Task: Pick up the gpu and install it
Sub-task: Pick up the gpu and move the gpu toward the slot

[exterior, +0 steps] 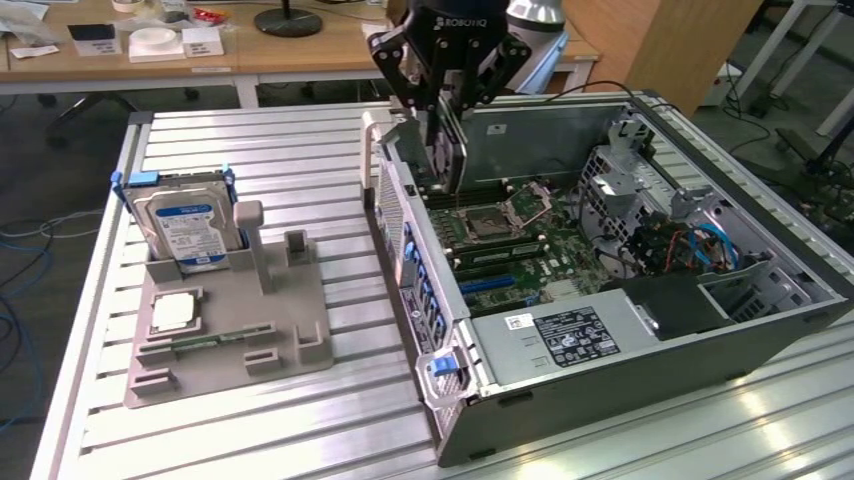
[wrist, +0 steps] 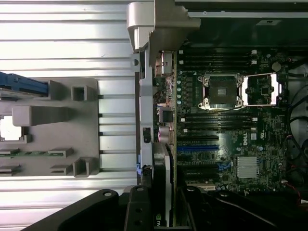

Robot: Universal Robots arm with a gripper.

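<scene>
Exterior view: the end effector [exterior: 445, 100] hangs over the open computer case [exterior: 747, 330], its jaws closed partway on the gpu [exterior: 441, 155], which they clamp by its upper edge. The card stands upright on edge, just inside the case wall on the exterior view's left, with its lower edge still well above the motherboard [exterior: 534, 250]. That edge touches no slot.

On the wrist view the gpu [wrist: 162, 178] appears edge-on as a thin dark strip between the end effector's black fingers [wrist: 137, 211], lying along the case's rear panel and just beside the blue slot [wrist: 197, 149] of the motherboard [wrist: 231, 144].

On the slatted metal surface [exterior: 267, 430], well apart from the case, sits a grey holder [exterior: 287, 320]. It carries a hard drive [exterior: 187, 225] standing upright and a small square processor chip [exterior: 176, 312] lying flat.
</scene>
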